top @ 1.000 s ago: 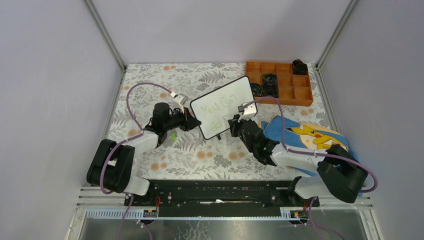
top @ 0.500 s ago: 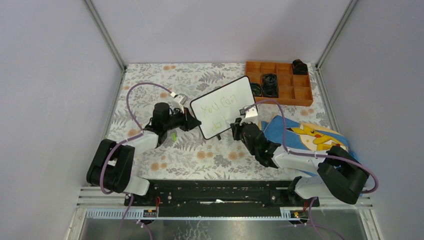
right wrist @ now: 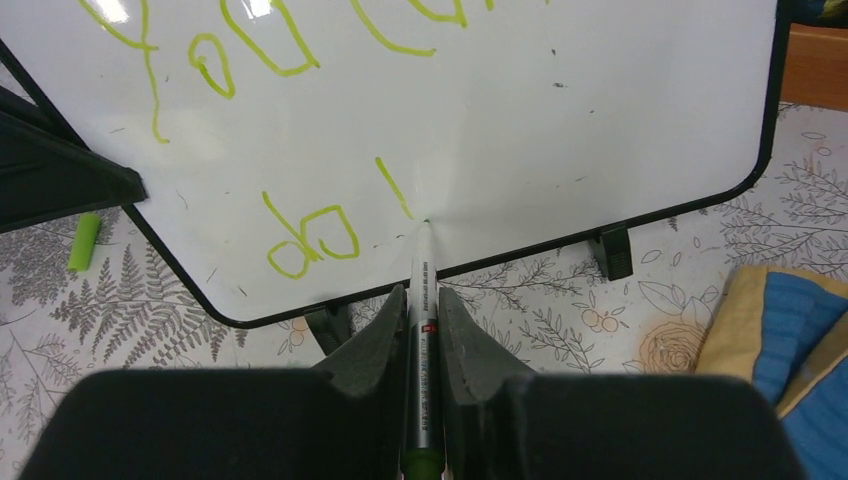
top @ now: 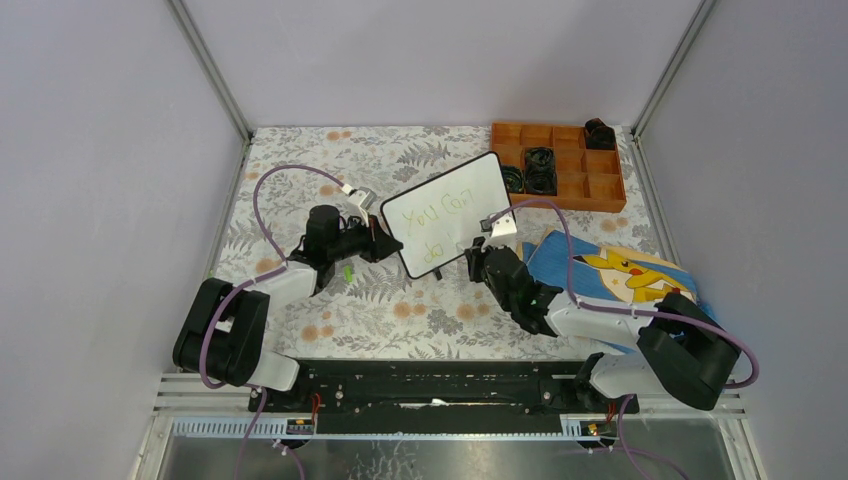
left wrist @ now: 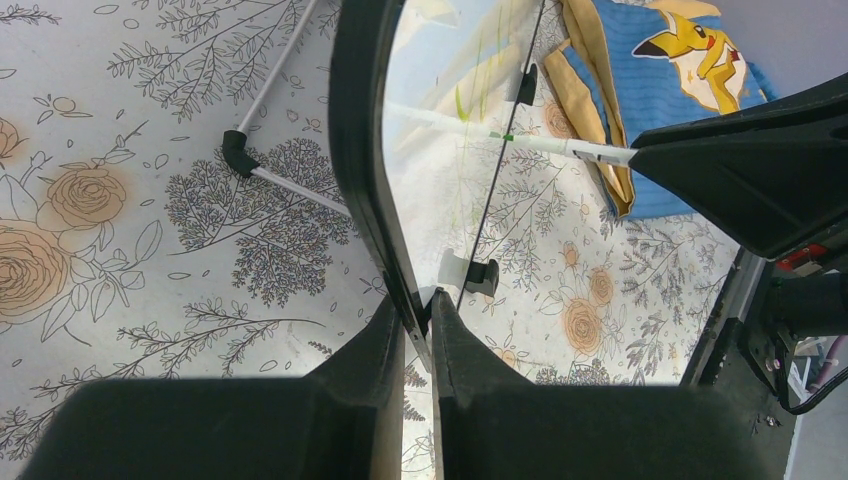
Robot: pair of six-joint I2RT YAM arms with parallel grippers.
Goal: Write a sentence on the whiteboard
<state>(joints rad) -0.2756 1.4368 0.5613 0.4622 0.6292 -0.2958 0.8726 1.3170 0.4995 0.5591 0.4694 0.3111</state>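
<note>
The whiteboard (top: 445,212) stands tilted on its black feet mid-table, with green words "You Can" over "do" (top: 434,249). My left gripper (top: 385,243) is shut on the board's left edge (left wrist: 365,190), the frame pinched between its fingers. My right gripper (top: 476,252) is shut on a white marker (right wrist: 422,300) with a green end. The marker's tip touches the board at the lower end of a short new green stroke (right wrist: 394,188), right of "do" (right wrist: 312,240). The upper line of writing (right wrist: 250,50) shows partly at the top of the right wrist view.
A blue Pikachu cloth (top: 625,270) lies right of the board, beside my right arm. An orange compartment tray (top: 570,185) with black parts sits at the back right. A small green cap (top: 348,272) lies on the floral tablecloth near my left arm. Grey walls enclose the table.
My right gripper has moved slightly down and right along the board with the marker. The left gripper and the board have stayed put.
</note>
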